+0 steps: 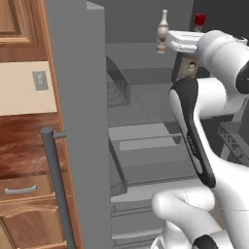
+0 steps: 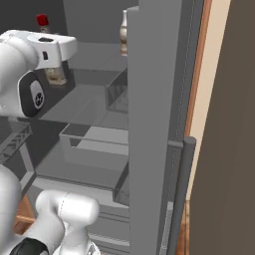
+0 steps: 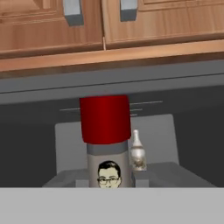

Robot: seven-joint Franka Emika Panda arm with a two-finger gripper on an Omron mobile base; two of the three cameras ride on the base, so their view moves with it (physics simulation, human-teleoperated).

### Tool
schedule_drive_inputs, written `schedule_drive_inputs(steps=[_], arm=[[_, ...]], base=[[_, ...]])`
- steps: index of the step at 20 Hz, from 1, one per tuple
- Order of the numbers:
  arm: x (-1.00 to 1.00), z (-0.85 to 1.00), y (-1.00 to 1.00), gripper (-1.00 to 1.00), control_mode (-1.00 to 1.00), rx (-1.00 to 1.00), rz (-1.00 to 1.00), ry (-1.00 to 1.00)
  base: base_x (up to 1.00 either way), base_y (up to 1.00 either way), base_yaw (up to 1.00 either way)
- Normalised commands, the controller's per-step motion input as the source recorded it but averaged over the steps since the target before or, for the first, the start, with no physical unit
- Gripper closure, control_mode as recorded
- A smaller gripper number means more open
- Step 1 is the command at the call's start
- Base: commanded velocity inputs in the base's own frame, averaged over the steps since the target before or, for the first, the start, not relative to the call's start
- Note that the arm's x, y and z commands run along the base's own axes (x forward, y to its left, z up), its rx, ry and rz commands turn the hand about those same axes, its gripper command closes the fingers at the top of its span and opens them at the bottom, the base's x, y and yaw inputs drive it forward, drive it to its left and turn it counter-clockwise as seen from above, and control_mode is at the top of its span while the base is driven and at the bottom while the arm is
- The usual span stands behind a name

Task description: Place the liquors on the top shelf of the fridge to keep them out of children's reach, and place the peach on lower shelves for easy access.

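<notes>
Closest to the hand camera, the red-capped dark bottle (image 3: 105, 144) stands upright in the gripper (image 1: 187, 58), whose jaws are pinched on it, at the fridge's top shelf (image 1: 141, 51). Releasing too high could topple it. Farther back, the cream bottle (image 1: 163, 32) stands near the rear edge; a forward push could knock it over.

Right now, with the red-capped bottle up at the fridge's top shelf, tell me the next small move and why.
Probably carry the red-capped bottle on over the top shelf, near the white bottle, then lower it and open the jaws. The shut gripper holds it upright at shelf height by the fridge, with the white bottle already standing farther back and apart. Whether its base touches the shelf yet, I cannot tell.
</notes>
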Motion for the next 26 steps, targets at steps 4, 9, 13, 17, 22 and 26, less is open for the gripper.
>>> schedule_drive_inputs(steps=[4, 9, 13, 17, 22, 26], arm=[[0.49, 0.00, 0.00, 1.00, -1.00, 0.00, 0.00, -0.01], [0.63, 0.00, 0.06, 1.00, -1.00, 0.00, 0.00, 0.01], [0.65, 0.00, 0.10, 1.00, -1.00, 0.00, 0.00, 0.02], [0.62, 0.00, 0.09, 1.00, -1.00, 0.00, 0.00, 0.00], [0.61, 0.00, 0.06, 1.00, -1.00, 0.00, 0.00, 0.00], [0.61, 0.00, 0.02, 1.00, -1.00, 0.00, 0.00, 0.00]], base=[[0.00, 0.00, 0.00], [0.00, 0.00, 0.00], [0.00, 0.00, 0.00], [0.00, 0.00, 0.00], [0.00, 0.00, 0.00], [0.00, 0.00, 0.00]])
